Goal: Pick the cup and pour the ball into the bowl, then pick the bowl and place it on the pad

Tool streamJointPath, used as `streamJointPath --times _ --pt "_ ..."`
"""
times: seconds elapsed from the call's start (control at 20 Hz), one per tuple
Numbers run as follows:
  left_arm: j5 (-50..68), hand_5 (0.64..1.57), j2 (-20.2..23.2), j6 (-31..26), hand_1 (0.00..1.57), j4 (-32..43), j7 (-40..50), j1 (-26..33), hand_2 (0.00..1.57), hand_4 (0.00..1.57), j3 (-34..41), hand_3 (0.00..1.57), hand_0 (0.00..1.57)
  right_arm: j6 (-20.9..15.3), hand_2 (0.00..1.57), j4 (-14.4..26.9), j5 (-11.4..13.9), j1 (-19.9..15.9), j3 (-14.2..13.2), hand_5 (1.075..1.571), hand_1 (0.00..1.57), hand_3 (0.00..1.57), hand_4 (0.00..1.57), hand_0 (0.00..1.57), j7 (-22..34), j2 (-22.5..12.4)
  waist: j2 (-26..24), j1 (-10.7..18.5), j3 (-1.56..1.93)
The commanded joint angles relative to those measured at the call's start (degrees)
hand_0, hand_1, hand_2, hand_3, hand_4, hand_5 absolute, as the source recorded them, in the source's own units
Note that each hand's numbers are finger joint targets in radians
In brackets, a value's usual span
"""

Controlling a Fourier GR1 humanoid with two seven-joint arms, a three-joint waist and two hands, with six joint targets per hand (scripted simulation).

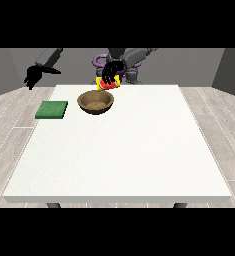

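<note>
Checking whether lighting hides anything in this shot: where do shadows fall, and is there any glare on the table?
Front view: even, soft light; no glare on the white table. The bowl is lit inside. The robot hand covers part of the yellow cup. The green pad is evenly lit.

I see a white bench (pixel 139 150), a dark green pad (pixel 52 110) and a brown bowl (pixel 95 102) (speckled tan inside). The cup (pixel 109 84) shows yellow and red. Both robot hands are black (pixel 111 70) (pixel 33 77), on grey arms; the floor (pixel 9 120) is pale grey planks.
</note>
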Motion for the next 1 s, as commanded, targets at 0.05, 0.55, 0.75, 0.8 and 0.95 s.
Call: streamJointPath --times 0.05,0.55,0.75,0.8,0.95 --pt "-3.21 1.434 -0.01 -7.47 0.0 -0.03 0.43 -2.79 1.57 1.2 -2.73 1.57 0.0 0.6 0.0 0.08 -0.02 -1.47 0.83 1.521 0.0 0.19 0.0 0.0 -0.71 1.28 1.26 -1.95 0.01" --pt "-11.66 1.457 0.19 -21.44 1.55 0.1 -6.1 -13.74 1.57 1.2 -3.19 1.57 1.55 0.15 0.0 2.99 0.31 0.17 0.35 1.515 0.0 0.19 0.0 0.0 -1.15 0.05 -1.4 0.43 0.02" --pt "-13.22 1.457 0.02 -23.39 1.53 -4.02 -7.15 -11.79 1.57 1.21 -2.19 1.57 1.53 3.49 0.0 4.18 -0.91 0.59 -0.76 1.52 0.0 0.14 0.0 0.0 -2.13 -2.72 -0.31 1.32 0.01" --pt "-13.24 1.455 0.67 -22.01 1.5 -1.86 -8.69 -10.12 1.57 1.21 -0.43 1.57 1.5 -0.02 0.0 2.13 -0.26 0.51 0.88 1.517 0.0 0.28 0.0 0.0 0.94 0.69 -2.82 -0.31 -0.02" --pt "-14.39 1.462 0.42 -22.47 1.52 -3.77 -8.86 -11.19 1.57 1.2 -0.07 1.57 1.52 1.54 0.0 4.26 -1.06 0.36 0.81 1.555 0.0 0.0 0.43 0.0 1.97 1.77 -1.44 1.65 -0.01"
